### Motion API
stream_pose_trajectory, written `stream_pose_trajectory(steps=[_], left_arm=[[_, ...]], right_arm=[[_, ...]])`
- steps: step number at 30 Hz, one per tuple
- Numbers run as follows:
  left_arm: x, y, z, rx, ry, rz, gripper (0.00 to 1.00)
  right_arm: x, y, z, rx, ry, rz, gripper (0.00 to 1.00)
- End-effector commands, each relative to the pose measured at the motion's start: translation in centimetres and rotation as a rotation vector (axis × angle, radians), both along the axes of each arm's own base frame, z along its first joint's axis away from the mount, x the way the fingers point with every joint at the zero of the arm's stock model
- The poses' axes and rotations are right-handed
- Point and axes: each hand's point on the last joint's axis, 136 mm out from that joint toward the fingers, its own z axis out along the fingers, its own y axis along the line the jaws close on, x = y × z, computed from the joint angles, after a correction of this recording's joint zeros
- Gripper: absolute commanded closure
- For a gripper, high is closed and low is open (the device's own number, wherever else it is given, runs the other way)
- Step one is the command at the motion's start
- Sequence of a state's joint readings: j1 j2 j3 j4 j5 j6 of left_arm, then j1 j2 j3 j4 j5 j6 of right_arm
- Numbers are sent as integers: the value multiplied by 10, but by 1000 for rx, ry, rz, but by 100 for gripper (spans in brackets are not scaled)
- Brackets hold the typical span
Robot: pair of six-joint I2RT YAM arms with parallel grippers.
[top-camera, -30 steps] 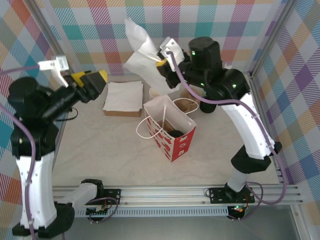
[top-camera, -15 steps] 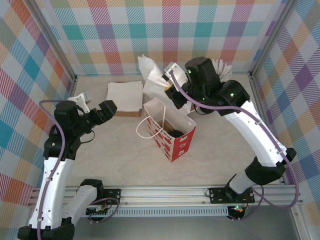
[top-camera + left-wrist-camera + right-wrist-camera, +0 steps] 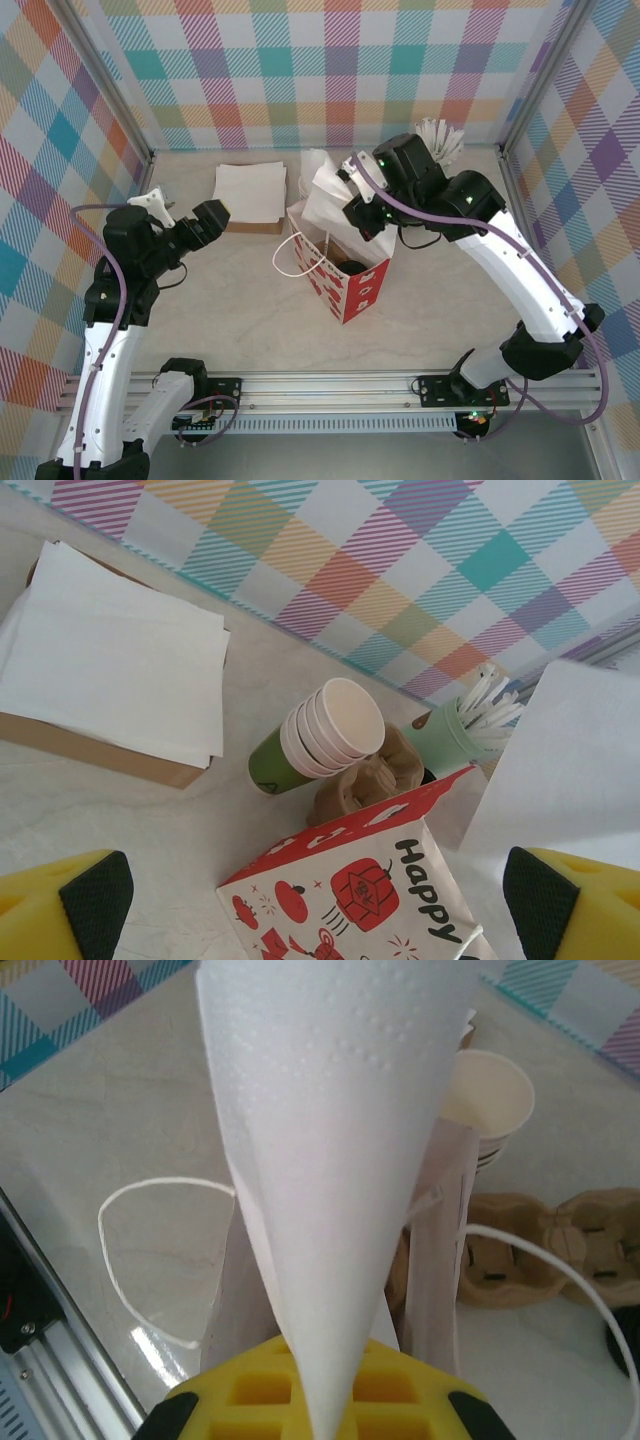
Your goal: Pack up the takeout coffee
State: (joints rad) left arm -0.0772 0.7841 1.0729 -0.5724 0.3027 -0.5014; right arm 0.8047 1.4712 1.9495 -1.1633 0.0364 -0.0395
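Plaid-walled cell, pale tabletop (image 3: pixel 200 300) | takeout coffee (image 3: pixel 352 266), dark lid up, appears to sit inside the red gift bag (image 3: pixel 350 290) at frame centre | right hand (image 3: pixel 352 200), the nearer, just above the bag mouth, pinches a white napkin (image 3: pixel 325 190) | left hand (image 3: pixel 212 220) spread wide and empty, centre left.

The black-lidded takeout coffee (image 3: pixel 351 266) sits low inside the red-and-white paper bag (image 3: pixel 347 293), mostly hidden.
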Motion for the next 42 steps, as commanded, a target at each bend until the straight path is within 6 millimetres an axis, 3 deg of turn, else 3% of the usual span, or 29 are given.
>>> stream_pose_trajectory(steps=[1, 7, 16, 27, 34, 42], left_arm=[[2, -1, 8, 9, -34, -1, 3], [2, -1, 9, 7, -34, -2, 3], [2, -1, 8, 10, -34, -7, 2], [0, -1, 5, 13, -31, -5, 2], [0, -1, 1, 14, -24, -4, 2], [0, 0, -2, 14, -20, 0, 2]], right_arm=[[-15, -7, -8, -23, 101, -13, 96], [-19, 5, -34, -69, 221, 20, 96], [0, 24, -58, -91, 279, 29, 95], [14, 36, -111, -160, 410, 17, 95], [11, 43, -152, -210, 510, 30, 94], [3, 40, -183, -268, 606, 38, 92]])
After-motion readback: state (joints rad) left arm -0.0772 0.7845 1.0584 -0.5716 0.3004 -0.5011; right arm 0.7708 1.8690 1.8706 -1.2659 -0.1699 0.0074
